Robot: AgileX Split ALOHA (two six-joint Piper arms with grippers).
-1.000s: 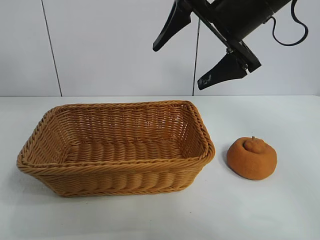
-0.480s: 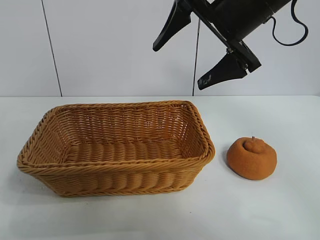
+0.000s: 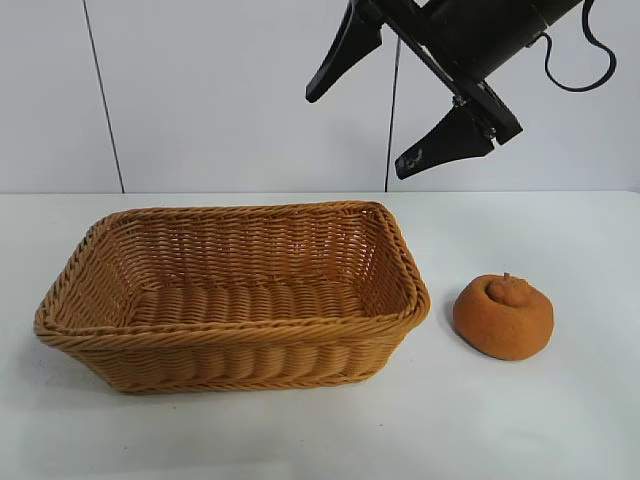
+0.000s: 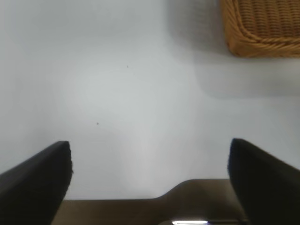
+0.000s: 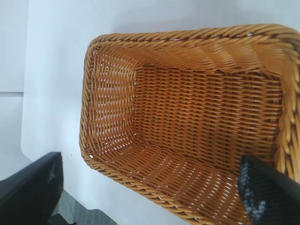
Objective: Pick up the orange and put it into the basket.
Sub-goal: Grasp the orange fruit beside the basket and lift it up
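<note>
The orange, a dull orange-brown lump with a knob on top, rests on the white table just to the right of the basket. The woven wicker basket is empty. High above the basket's right end hangs my right gripper, open and holding nothing; its wrist view looks down into the basket between the spread fingers of the right gripper. The orange does not show in either wrist view. My left gripper is open over bare table, with a corner of the basket far off.
The white table runs back to a pale wall with a dark vertical seam. A black cable loops beside the right arm. A brown table edge shows under the left gripper.
</note>
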